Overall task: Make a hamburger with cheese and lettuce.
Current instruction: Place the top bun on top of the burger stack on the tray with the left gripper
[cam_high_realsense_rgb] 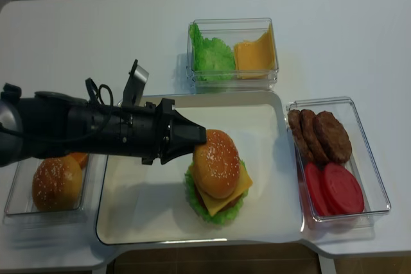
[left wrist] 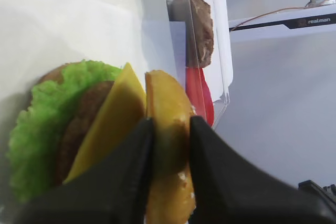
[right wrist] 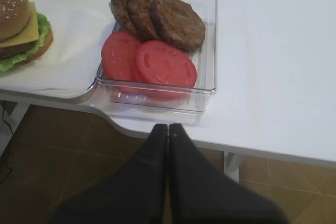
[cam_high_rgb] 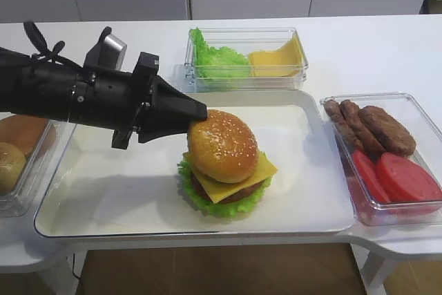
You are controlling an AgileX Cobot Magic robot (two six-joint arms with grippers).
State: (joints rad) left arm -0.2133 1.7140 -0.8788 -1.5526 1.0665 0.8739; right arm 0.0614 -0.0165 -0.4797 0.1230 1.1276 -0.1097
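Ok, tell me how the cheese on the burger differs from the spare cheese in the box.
The cheese on the hamburger lies flat as a single slice, pinned between patty and bun; the spare cheese leans tilted, uncovered, in a clear box beside loose lettuce. The burger's slice sits on the tray; the spare sits behind it. Both are yellow.

bright even light, soft shadows

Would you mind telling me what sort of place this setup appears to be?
Probably a lab bench staged as a burger station: a white table, clear bins of patties and tomato slices, and a white tray.
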